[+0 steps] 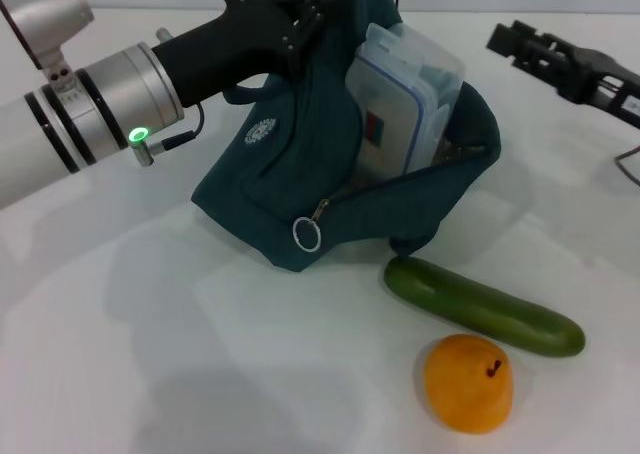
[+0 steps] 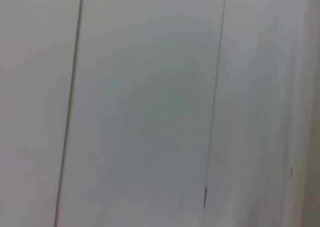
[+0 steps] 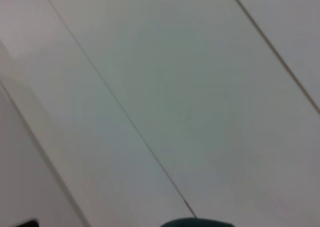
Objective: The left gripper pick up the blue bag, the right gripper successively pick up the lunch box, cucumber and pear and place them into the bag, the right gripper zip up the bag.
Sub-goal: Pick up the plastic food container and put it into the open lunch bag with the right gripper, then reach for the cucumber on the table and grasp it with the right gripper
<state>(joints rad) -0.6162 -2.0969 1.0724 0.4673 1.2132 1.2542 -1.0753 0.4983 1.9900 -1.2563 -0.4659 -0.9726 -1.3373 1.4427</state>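
Note:
In the head view my left gripper (image 1: 300, 19) is shut on the top of the blue bag (image 1: 300, 174) near its handle and holds its mouth up and open. The lunch box (image 1: 400, 99) stands on edge inside the open bag, its upper part sticking out. The zipper's ring pull (image 1: 307, 235) hangs at the bag's front. The cucumber (image 1: 483, 306) lies on the table just right of the bag's base. The pear (image 1: 468, 382) sits in front of the cucumber. My right gripper (image 1: 520, 42) is at the upper right, apart from the bag and holding nothing.
The white table (image 1: 150, 354) carries everything. A cable (image 1: 630, 164) hangs by the right arm at the right edge. The left wrist view shows only pale wall panels (image 2: 150, 112). The right wrist view shows pale panels and a sliver of dark teal fabric (image 3: 197, 222) at its edge.

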